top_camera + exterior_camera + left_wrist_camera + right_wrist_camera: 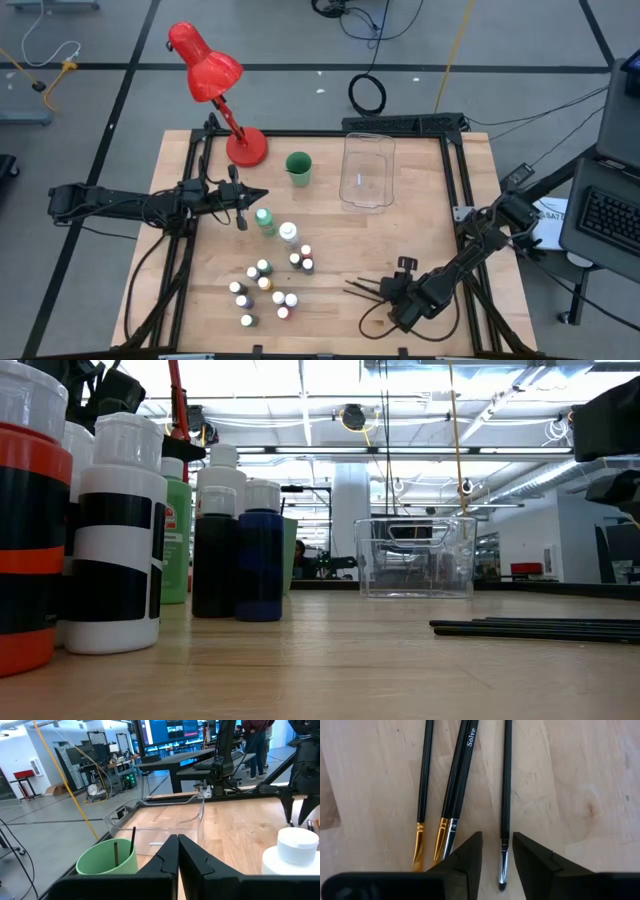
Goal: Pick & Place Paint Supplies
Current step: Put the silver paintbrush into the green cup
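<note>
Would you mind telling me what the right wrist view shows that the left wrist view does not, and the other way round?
Only the right wrist view shows the four dark-handled brushes lying flat on the wood, one brush lined up with the gap of the open right gripper.

Only the left wrist view shows the green cup with two thin dark sticks in it, the clear plastic bin, a white bottle cap and the shut left gripper.

Both show the wooden table.
</note>
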{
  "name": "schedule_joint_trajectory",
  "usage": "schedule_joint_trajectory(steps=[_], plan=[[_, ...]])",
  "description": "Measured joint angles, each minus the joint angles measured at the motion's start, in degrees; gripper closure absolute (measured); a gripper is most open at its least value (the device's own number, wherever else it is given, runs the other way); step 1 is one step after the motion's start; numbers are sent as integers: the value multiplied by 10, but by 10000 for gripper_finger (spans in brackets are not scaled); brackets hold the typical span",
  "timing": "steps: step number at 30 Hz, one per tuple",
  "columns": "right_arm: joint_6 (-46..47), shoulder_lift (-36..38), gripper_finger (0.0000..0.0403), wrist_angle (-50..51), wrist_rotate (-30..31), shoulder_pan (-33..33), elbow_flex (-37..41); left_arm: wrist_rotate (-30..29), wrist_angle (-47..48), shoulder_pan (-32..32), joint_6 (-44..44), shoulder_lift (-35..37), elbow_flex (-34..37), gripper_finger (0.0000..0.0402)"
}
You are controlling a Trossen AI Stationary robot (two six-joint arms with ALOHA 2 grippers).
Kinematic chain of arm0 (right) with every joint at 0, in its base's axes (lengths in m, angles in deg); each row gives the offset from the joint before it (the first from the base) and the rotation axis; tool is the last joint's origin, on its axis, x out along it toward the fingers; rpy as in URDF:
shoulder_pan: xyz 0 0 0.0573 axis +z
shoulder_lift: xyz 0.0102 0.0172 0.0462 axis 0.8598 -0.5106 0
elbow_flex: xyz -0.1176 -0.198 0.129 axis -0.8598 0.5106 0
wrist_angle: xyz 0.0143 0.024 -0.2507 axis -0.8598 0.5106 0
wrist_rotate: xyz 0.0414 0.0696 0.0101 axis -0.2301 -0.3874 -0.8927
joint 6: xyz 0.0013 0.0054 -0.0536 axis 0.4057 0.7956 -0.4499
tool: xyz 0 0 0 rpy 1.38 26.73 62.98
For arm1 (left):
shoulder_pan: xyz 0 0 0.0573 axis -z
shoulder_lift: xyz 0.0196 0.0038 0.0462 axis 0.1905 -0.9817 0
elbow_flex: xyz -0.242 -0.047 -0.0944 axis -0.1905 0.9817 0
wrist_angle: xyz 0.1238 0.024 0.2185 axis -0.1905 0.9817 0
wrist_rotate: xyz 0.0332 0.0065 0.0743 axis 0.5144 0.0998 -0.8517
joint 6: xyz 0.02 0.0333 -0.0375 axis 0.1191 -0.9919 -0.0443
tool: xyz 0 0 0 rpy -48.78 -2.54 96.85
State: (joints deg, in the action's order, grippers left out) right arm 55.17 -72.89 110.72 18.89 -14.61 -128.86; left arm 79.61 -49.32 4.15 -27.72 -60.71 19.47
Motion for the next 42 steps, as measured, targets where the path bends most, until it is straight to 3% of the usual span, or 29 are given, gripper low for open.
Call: schedule_joint_trajectory(steps=[16, 21, 25, 26, 29, 34, 38, 42], plan=[[58, 6, 394, -101, -2, -8, 136, 0, 0, 0, 0, 0, 0, 376], [56, 38, 395, -85, 43, -9, 144, 0, -1, 0, 0, 0, 0, 376], [47, 96, 399, -75, 134, -9, 150, 0, -1, 0, 0, 0, 0, 376], [35, 106, 399, -50, 159, -10, 154, 0, -1, 0, 0, 0, 0, 376], [7, 148, 400, -105, 215, -9, 143, 0, -4, 0, 0, 0, 0, 376], [-92, 186, 401, -143, 251, -21, 148, 0, -3, 0, -1, 0, 0, 376], [-169, 201, 401, -216, 265, -34, 144, 3, -8, 0, -2, 0, 0, 376], [-314, 207, 401, -350, 298, -66, 145, 52, -32, 2, 12, 0, 0, 376]])
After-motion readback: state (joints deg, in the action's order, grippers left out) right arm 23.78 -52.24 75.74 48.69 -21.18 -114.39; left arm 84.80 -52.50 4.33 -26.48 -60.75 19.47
